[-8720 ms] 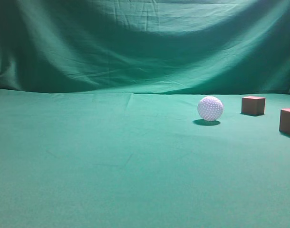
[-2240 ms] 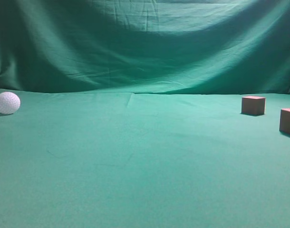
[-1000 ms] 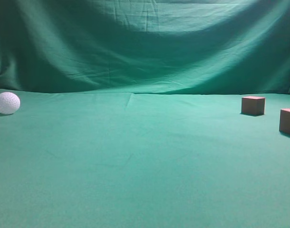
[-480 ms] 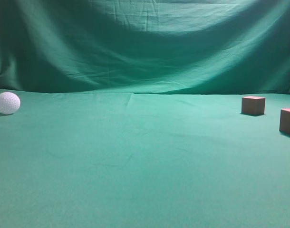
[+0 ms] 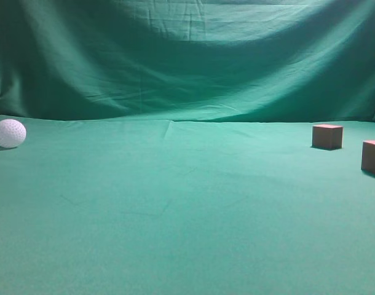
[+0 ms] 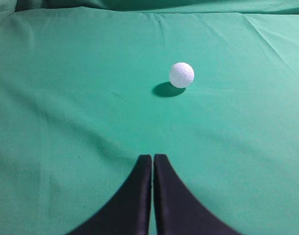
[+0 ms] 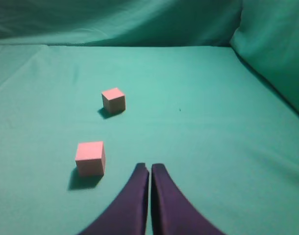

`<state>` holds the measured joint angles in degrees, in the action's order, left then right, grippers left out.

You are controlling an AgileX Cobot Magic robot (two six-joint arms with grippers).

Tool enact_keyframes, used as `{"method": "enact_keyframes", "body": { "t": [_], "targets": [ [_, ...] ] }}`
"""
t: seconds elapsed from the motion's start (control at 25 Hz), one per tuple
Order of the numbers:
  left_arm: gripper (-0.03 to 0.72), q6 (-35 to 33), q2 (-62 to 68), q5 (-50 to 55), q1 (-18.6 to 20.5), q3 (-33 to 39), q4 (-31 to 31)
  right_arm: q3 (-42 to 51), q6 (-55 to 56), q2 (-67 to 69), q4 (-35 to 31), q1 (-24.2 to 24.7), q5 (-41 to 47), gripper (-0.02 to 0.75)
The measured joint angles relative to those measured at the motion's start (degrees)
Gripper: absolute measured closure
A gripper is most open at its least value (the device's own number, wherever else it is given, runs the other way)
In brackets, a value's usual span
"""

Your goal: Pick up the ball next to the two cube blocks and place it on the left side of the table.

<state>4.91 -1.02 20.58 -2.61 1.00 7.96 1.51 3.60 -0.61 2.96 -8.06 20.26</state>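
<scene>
The white dimpled ball [image 5: 9, 133] rests on the green table [image 5: 175, 203] at the far left of the exterior view. In the left wrist view the ball [image 6: 181, 75] lies ahead of and apart from my left gripper [image 6: 153, 157], which is shut and empty. The two reddish-brown cube blocks [image 5: 327, 136] [image 5: 373, 157] sit at the far right. In the right wrist view the cubes [image 7: 113, 100] [image 7: 89, 157] lie to the left of my right gripper [image 7: 150, 167], which is shut and empty. Neither gripper shows in the exterior view.
A draped green cloth backdrop [image 5: 187, 55] rises behind the table. In the right wrist view the cloth folds up along the right side [image 7: 272, 44].
The ball went from beside the cubes earlier to the far left of the table. Over the last 2.2 s nothing has visibly moved.
</scene>
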Motion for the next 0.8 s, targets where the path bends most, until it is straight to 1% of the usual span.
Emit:
{"method": "enact_keyframes", "body": {
  "t": [0.24, 0.8],
  "targets": [
    [0.688, 0.0, 0.0, 0.0, 0.0, 0.0, 0.0, 0.1, 0.0, 0.0, 0.0, 0.3, 2.0, 0.738],
    [0.688, 0.0, 0.0, 0.0, 0.0, 0.0, 0.0, 0.1, 0.0, 0.0, 0.0, 1.0, 2.0, 0.738]
  ]
}}
